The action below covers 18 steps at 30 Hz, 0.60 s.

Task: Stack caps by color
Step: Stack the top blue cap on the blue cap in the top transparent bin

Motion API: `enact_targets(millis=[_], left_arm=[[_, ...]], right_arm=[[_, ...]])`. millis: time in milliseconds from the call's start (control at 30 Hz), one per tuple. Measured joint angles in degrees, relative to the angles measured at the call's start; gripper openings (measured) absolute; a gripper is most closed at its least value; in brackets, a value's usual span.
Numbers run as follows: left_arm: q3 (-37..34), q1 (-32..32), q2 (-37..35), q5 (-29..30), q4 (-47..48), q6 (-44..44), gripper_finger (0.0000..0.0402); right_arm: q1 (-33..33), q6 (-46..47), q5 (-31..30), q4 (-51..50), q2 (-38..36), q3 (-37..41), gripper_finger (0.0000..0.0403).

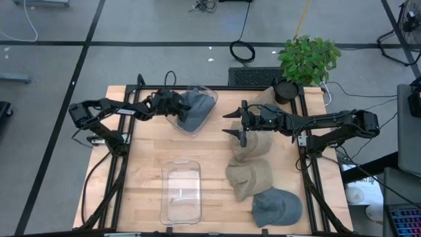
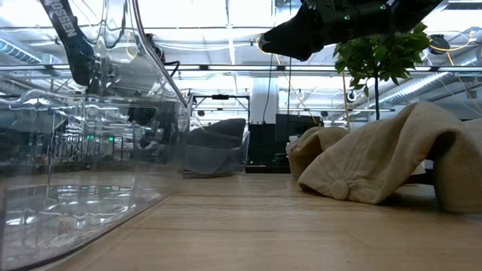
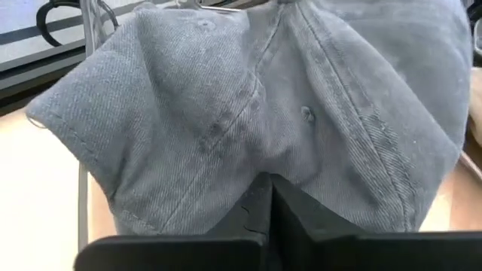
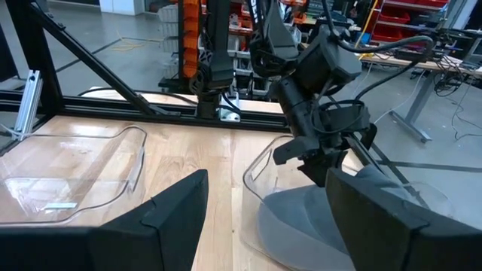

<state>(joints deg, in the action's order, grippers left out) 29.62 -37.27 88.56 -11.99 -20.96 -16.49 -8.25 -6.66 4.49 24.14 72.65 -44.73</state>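
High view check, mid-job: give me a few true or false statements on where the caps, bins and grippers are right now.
1. The left gripper is shut on the grey cap in the far bin. True.
2. The right gripper holds a tan cap. False: it is open and holds nothing, above the tan cap nearest it.
3. The near bin contains two caps. False: no cap is in it.
4. A second grey cap lies on the table near the front right corner. True.
5. All tan caps lie left of the bins. False: they lie to the right.
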Motion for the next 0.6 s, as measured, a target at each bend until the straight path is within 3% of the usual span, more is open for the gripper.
enact_targets(millis=[100, 367, 600], left_arm=[[-0.06, 0.06, -1.74, 3.02, -0.23, -2.60, 0.0004], [-0.15, 1.05, -5.14, 21.82, 5.35, -7.98, 0.0005], [-0.19, 5.00, -6.77, 22.72, 1.19, -7.47, 0.0005]], right_arm=[[0.00, 0.02, 0.01, -0.02, 0.00, 0.00, 0.0256], [0.00, 0.00, 0.00, -0.41, 0.00, 0.00, 0.0256], [0.00, -0.02, 0.02, -0.57, 0.00, 0.00, 0.0256]])
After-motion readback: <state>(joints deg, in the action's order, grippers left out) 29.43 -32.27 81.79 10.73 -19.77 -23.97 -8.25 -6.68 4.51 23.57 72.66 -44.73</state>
